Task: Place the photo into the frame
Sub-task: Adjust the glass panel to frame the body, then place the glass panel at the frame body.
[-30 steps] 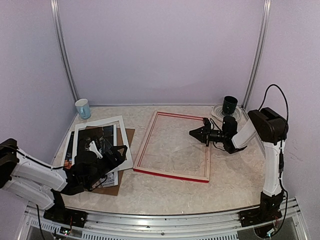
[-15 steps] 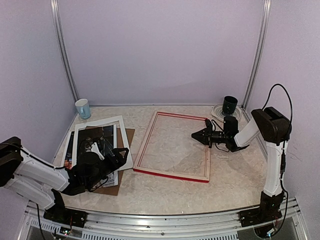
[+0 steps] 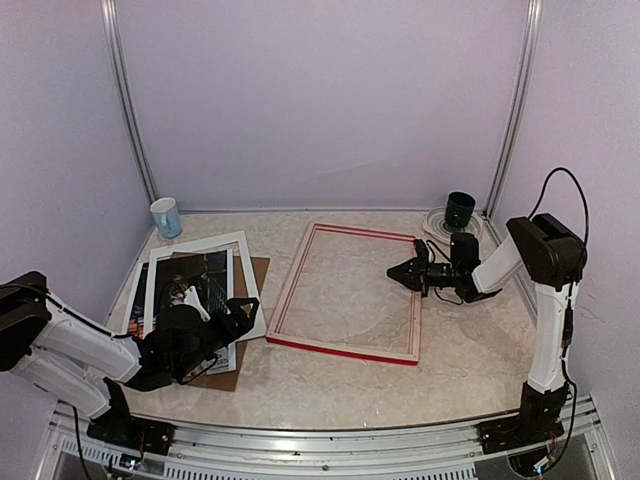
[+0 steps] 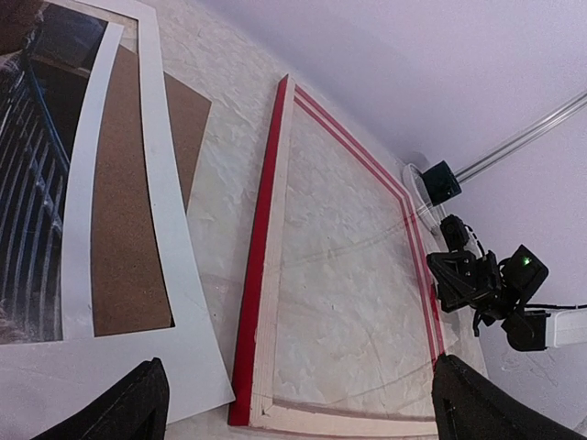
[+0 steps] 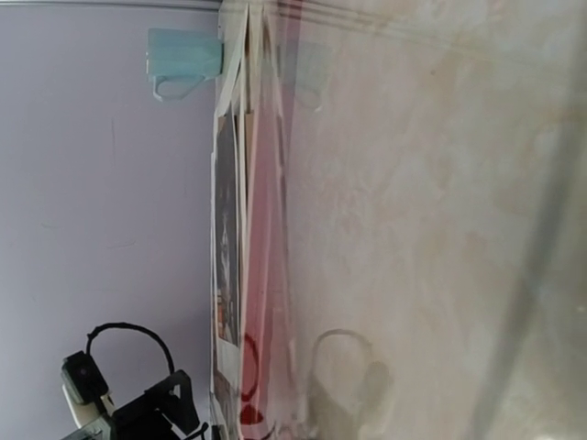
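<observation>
On table, photo beside frame

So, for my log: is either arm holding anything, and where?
Left fingers open, empty; right fingers shut at the frame's right rail, hold unclear.

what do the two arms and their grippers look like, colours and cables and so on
Both arms are built of white rounded links with black joints and black bases. The left arm ends in a black left gripper with dark fingers. The right arm carries a thin black cable looping over its top joint, and its right gripper is black and tapered.
</observation>
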### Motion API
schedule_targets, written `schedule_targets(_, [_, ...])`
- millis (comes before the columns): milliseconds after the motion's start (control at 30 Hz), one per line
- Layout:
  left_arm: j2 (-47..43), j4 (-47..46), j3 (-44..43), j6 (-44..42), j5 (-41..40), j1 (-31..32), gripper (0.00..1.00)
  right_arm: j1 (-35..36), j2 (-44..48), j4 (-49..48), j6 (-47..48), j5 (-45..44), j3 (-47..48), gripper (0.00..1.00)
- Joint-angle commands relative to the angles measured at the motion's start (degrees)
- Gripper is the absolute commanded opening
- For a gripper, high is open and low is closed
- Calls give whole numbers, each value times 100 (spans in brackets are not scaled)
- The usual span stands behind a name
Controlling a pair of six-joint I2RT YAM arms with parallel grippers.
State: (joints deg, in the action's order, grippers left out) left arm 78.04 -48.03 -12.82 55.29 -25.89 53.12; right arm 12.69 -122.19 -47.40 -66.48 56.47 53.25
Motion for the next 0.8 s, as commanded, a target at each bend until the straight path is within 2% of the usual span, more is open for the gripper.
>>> schedule_targets(0, [70,-156,-71,-5,31,21,99,-80,302,214,235,118,-58,5])
schedule_targets(267, [118,-178,-98,-5,29,13,99,-82,477,639,593,104,-65,5])
schedule_targets(767, [209,-171,-209,-27,75,22,99,-82,507,671,593,296,-146,5])
